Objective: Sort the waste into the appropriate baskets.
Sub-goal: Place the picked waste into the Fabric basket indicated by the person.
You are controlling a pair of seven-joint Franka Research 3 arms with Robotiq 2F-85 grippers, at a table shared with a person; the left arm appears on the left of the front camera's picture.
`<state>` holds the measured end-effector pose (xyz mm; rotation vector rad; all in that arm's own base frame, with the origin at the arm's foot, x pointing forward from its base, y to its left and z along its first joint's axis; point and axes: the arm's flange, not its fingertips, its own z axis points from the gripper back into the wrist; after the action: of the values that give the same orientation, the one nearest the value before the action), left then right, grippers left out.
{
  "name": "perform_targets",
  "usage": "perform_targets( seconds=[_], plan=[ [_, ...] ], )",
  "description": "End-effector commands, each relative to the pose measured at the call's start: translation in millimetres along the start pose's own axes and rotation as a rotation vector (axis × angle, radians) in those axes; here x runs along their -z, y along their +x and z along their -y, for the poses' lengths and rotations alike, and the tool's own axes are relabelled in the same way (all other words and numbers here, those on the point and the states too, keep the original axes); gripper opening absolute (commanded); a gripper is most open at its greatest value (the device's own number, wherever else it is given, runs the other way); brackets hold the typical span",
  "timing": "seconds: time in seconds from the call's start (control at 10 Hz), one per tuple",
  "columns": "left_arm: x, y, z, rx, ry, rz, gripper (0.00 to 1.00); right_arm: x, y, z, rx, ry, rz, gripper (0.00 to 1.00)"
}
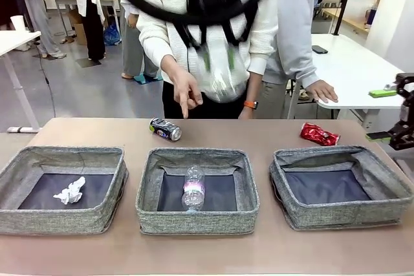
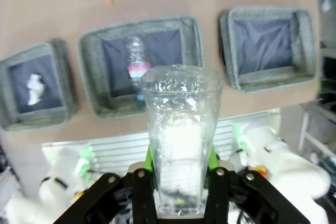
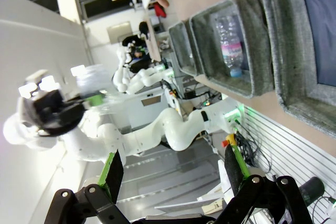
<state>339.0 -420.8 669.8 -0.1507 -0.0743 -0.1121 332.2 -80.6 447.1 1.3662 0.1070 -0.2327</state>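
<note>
- Brown table (image 1: 129, 250) carries three grey fabric bins in a row: the left basket (image 1: 65, 221), the middle basket (image 1: 197, 218) and the right basket (image 1: 343, 214). A person stands at the far side.
- The left gripper (image 2: 179, 158) hangs high over the table with its green pads clamped on the crushed clear bottle (image 2: 181, 103). The bottle's long axis runs straight out along the fingers, pointing down at the tabletop.
- Followed along that axis in the left wrist view, the bottle's far end reaches past the near rim of the middle basket. That bin therefore lies just ahead of and below the fingers, and the other two sit off to either side. A release likely calls for a short advance, so the bottle clears the rim.
- The right gripper (image 3: 173, 174) has its jaws spread wide and holds nothing. It looks along the row of bins from the side.
- The clear bottle with pink label (image 1: 193, 189) lies lengthwise in the middle basket, which suggests this is the bin for plastics.
- The dark blue can (image 1: 165, 129) lies on the table just behind the middle basket, under the person's hand (image 1: 184, 92), which points down at it. The crushed red can (image 1: 319, 134) lies behind the right basket, on the right arm's side.
- The crumpled white tissue (image 1: 70, 191) sits in the left basket.
</note>
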Motion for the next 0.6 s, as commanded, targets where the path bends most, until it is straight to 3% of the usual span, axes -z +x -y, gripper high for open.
perform_targets(
  seconds=[0.0, 0.1, 0.3, 0.5],
  plan=[
    [117.3, -49.3, -23.7, -0.041, 0.032, 0.095, 0.39, -1.6, -1.4, -3.3, 0.016, -0.004, -0.01, 1.0],
    [151.1, -54.6, -22.6, -0.006, 0.044, 0.053, 0.39, -1.6, -1.4, -3.3, 0.016, -0.004, -0.01, 1.0],
    [186.4, -52.6, -26.1, -0.062, 0.145, 0.119, 0.39, -1.6, -1.4, -3.3, 0.016, -0.004, -0.01, 1.0],
    [205.5, -46.4, -18.9, -0.049, 0.116, 0.126, 0.39, -1.6, -1.4, -3.3, 0.016, -0.004, -0.01, 1.0]
  ],
)
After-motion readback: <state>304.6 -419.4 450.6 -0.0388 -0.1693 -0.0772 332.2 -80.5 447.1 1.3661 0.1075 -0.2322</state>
